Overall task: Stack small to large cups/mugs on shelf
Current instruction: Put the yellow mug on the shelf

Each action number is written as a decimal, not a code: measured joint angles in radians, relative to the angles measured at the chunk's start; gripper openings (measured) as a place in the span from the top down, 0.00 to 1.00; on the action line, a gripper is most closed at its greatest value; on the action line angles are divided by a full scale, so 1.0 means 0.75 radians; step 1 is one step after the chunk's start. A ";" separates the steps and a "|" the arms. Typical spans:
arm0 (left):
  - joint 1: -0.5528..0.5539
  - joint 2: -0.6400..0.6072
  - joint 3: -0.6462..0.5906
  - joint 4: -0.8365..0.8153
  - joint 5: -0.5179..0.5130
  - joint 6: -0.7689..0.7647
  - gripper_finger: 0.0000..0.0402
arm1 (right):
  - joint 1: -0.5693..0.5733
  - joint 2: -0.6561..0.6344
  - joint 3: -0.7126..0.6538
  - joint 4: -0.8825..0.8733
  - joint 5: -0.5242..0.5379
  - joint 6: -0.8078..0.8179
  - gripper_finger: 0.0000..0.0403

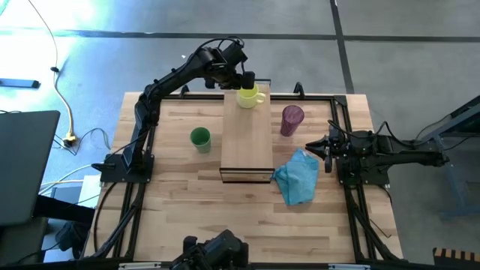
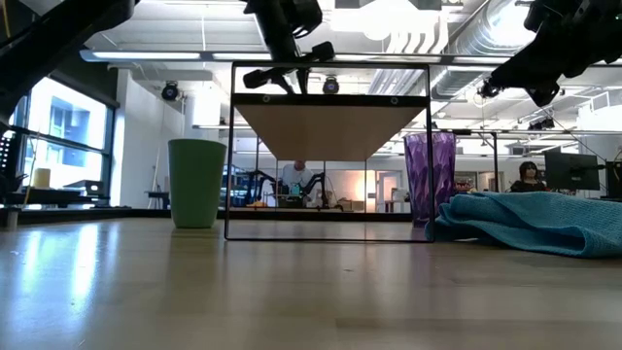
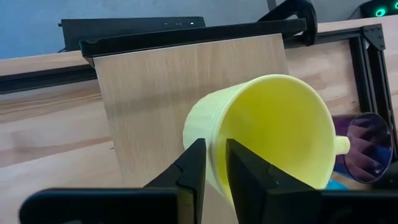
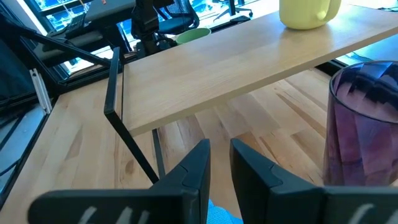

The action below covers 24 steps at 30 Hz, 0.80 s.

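Table [image 1: 180, 217]: slatted wood top carrying 2 arms, 1 shelf, 3 vessels, 1 cloth.

Shelf [image 1: 246, 142]: long light-wood board raised on a dark frame, mid-table.

Blue cloth [image 1: 297, 177]: crumpled, beside the shelf's near right corner.

Purple tumbler [image 1: 292, 120]: upright on the table, right of the shelf.

Yellow mug [image 1: 250, 95]: at the shelf's far end, looking tipped in the left wrist view.

Green cup [image 1: 199, 138]: upright on the table, left of the shelf.

Risk: the mug sits close to the far edge; a release while tilted could roll it off, and a thin rim pinch may slip.

Left end effector [image 3: 214, 165]: fingers narrowed on the mug's rim wall, gripping it.

Right end effector [image 1: 323, 147]: waits near the tumbler, fingers nearly together, holding nothing.
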<state>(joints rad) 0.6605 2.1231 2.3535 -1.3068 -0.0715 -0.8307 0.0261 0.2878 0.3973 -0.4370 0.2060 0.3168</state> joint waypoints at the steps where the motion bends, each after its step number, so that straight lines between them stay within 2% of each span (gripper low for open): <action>1: 0.000 0.000 0.000 -0.002 0.000 0.000 0.88 | 0.000 0.000 0.000 0.000 -0.001 0.000 0.87; 14: -0.003 0.002 -0.001 -0.014 0.000 -0.015 0.90 | 0.000 0.000 0.000 0.000 -0.021 0.029 0.87; 24: -0.021 0.002 -0.001 -0.026 -0.031 -0.020 0.98 | 0.000 0.000 0.000 0.000 -0.025 0.031 0.87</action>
<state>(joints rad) 0.6449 2.1246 2.3531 -1.3259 -0.0948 -0.8460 0.0263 0.2878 0.3973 -0.4370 0.1875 0.3397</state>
